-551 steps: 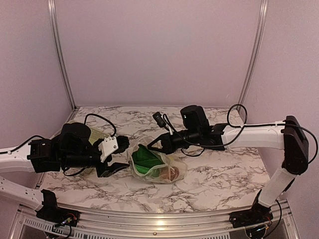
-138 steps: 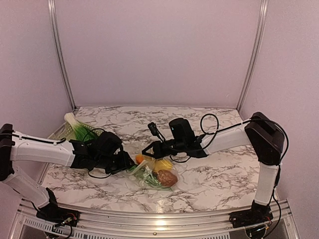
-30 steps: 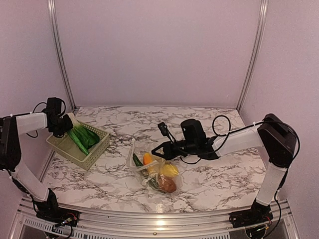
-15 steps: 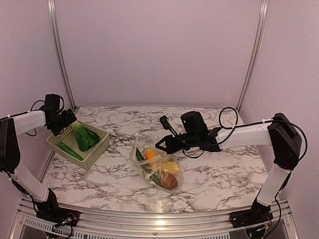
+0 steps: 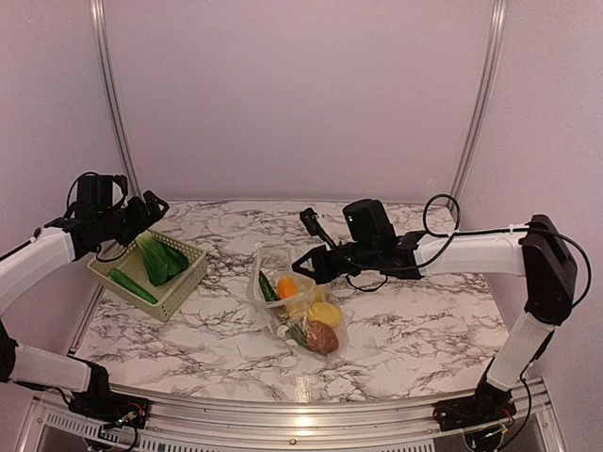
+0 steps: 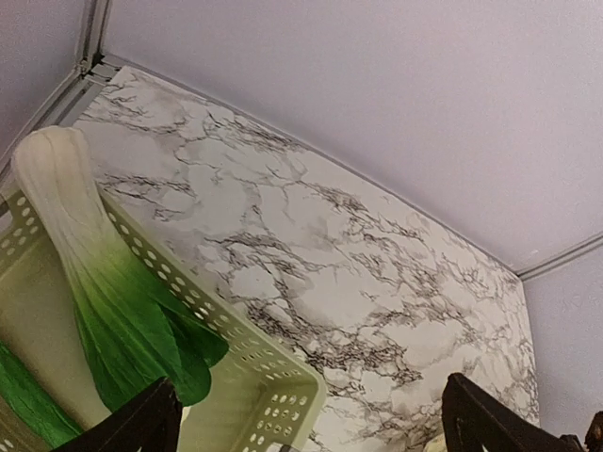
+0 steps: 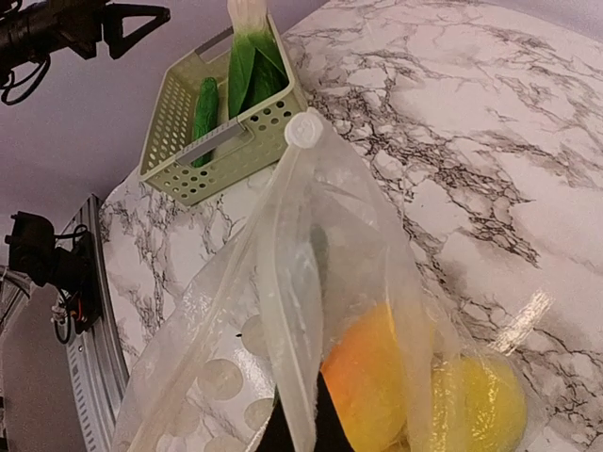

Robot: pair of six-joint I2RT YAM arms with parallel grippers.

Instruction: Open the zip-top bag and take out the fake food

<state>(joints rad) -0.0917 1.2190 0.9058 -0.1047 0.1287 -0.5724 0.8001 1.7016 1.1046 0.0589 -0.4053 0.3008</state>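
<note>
The zip-top bag (image 5: 303,303), clear crinkly film printed with white dots, lies near the centre of the table (image 5: 424,330), its top edge drawn up toward 11 o'clock. It holds an orange piece (image 5: 286,287), a yellow lemon (image 5: 324,314), a brown lump (image 5: 321,336) and green pieces (image 5: 267,293). At its 9 o'clock, a leafy green (image 5: 160,261) and a cucumber-like piece (image 5: 126,284) lie in the basket (image 5: 186,287).

Soft, even, pinkish light; faint shadows; all views sharp.

A clear, dotted zip-top bag (image 7: 283,282) holding an orange piece (image 7: 372,386) and a lemon (image 7: 480,405) stands before a green basket (image 7: 236,141) on a marble surface (image 7: 490,122).
</note>
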